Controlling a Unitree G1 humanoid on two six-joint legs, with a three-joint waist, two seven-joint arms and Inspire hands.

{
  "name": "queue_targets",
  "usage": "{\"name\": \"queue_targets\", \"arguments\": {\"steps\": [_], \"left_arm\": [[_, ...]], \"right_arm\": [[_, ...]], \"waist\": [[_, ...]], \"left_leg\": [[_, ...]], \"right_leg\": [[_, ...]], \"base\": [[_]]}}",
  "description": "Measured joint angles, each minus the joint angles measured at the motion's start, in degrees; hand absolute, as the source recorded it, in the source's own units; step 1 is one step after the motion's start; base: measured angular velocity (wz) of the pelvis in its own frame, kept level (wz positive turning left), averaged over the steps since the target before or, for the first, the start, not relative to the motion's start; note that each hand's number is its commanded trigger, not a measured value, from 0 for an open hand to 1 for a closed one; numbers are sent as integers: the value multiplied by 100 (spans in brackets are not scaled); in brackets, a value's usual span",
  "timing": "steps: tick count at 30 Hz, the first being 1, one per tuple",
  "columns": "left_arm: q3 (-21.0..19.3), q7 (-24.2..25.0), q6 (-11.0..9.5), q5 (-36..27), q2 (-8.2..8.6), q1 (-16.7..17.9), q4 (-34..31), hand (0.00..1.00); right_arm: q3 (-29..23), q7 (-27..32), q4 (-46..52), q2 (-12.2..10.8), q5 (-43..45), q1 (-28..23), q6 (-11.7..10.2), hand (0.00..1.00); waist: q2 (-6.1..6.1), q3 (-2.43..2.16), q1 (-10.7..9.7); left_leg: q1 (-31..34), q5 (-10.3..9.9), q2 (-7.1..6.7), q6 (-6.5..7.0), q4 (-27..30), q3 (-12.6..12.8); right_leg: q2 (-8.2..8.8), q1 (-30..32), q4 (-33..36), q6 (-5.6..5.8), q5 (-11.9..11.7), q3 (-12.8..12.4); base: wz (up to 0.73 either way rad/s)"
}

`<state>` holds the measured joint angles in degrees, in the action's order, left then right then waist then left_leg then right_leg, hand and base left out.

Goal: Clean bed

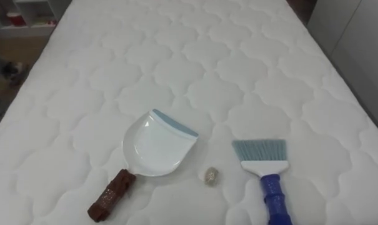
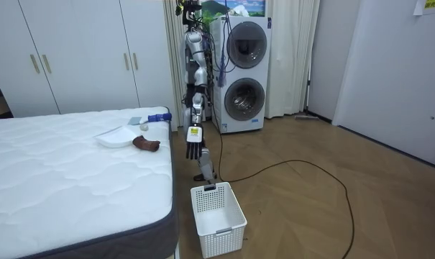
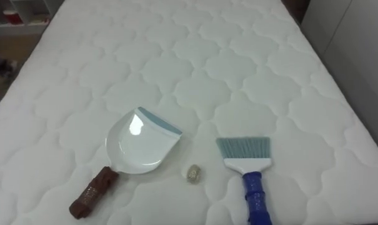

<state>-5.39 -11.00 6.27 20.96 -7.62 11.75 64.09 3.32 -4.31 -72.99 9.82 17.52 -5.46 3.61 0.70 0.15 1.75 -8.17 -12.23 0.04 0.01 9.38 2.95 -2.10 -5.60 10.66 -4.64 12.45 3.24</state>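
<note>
Lying on the white quilted bed (image 1: pixel 176 56), close to the edge where the robot is standing, a small pale scrap (image 1: pixel 210 175) is waiting to be cleared away. It is sitting apart from everything, in the gap between the two tools. On the robot's left of it a white dustpan (image 1: pixel 154 147) is resting flat, its blue-edged lip pointing up the bed and its brown handle angling back toward the near edge, which looks to me like a layout meant for an easy left-handed pick-up. On the right a brush (image 1: pixel 263 169) is lying with its grey-blue bristles fanning away and its blue handle running back the same way, ready for the other arm. The scrap is sitting beside the pan's flank, not before its lip, so I am guessing the pan will need turning before anything goes in.

From where I am watching, the robot is standing upright at the bed's side, in front of a stacked washer (image 2: pixel 242 72). Its left hand (image 2: pixel 193 150), the one nearer me, is hanging low with fingers loose and pointing down, holding nothing. A white basket (image 2: pixel 217 219) is sitting on the floor just off the bed's corner, probably put there to take the sweepings. With both tools lying untouched, the job is looking not yet begun.
</note>
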Motion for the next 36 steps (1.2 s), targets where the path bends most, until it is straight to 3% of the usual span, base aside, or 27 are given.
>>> {"name": "queue_targets", "arguments": {"steps": [7, 16, 20, 26, 30, 36], "left_arm": [[-35, -689, -411, -30, -26, -178, -32, 0], [-126, -1362, -953, -313, -81, -237, -1203, 0], [-124, -1514, -1069, -283, -100, -280, -1380, 0], [-123, -1653, -1177, -283, -102, -318, -1800, 0], [-98, -1906, -1428, -290, -109, -326, -2004, 0], [161, -1997, -1456, -353, -131, -341, -2004, 0]], "right_arm": [[-3, 142, -3, 5, -173, 5, -199, 0], [-8, 217, 126, 35, -474, -32, -410, 0], [-7, 163, 186, 118, -515, -18, -537, 0], [-9, 127, 184, 130, -656, -23, -554, 0], [-6, 39, 186, 135, -777, -15, -556, 0], [-5, -11, 172, 134, -899, -5, -554, 0]], "waist": [[35, 14, -8], [-5, -2, -10], [-15, -5, -69], [-30, 3, -76], [-27, 0, -162], [-15, -2, -281]], "left_leg": [[15, 0, -2, 0, 0, -7], [-24, 0, 0, 0, -9, -1], [-18, 0, -7, 0, -8, -31], [-17, 0, -6, 0, -7, -60], [-17, 0, -8, 0, -8, -58], [-8, 0, -8, 0, -8, -41]], "right_leg": [[-1, 3, -1, 2, -2, 15], [-6, -40, -1, -2, -16, -4], [1, -45, -8, -2, -16, 16], [-3, -46, -14, -2, -16, 25], [0, -52, -20, -2, -16, 52], [-1, -38, -24, -1, -16, 62]], "base": [[0], [-2], [2], [0], [0], [0]]}}
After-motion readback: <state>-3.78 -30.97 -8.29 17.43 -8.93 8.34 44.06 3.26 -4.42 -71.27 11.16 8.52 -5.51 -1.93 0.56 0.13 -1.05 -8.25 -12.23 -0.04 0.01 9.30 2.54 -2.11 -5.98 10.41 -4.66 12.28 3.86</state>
